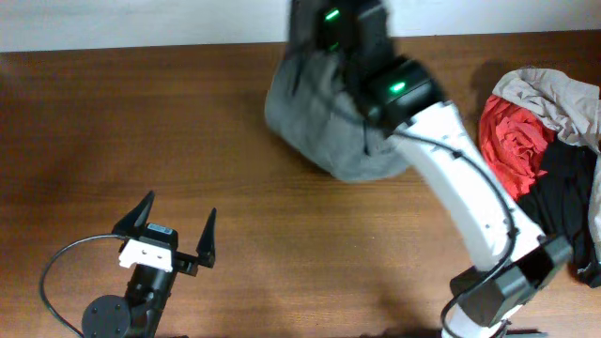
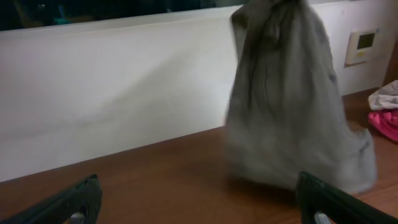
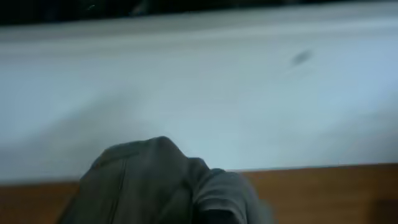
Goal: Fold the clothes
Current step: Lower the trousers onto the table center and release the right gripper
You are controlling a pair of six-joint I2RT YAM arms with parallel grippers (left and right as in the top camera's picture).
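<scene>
You have most of the table [image 1: 141,141] bare: the whole left half and the near middle are open wood, room enough to spread a garment flat. Folding has not begun as far as the views show. The shorts [image 1: 315,113] hang bunched at the far middle, lifted from the top with the lower hem clear of the wood, and no crease or fold is laid. They hang close to the far edge, where the white wall [image 1: 141,23] rises, so you have little room beyond them. The open room lies nearer and to the left. The pile [image 1: 549,141] of red, black and pale garments waits untouched at the right edge, so all of that is left too. The right arm [image 1: 460,188] reaches from the near right across to the shorts, passing just beside the pile. Its fingers are hidden under its own wrist and by cloth, but they are pressed together, and the hanging cloth suggests they pinch the shorts at the top. The left gripper [image 1: 180,204] rests near left, well apart from the cloth, fingers spread wide and holding nothing.
</scene>
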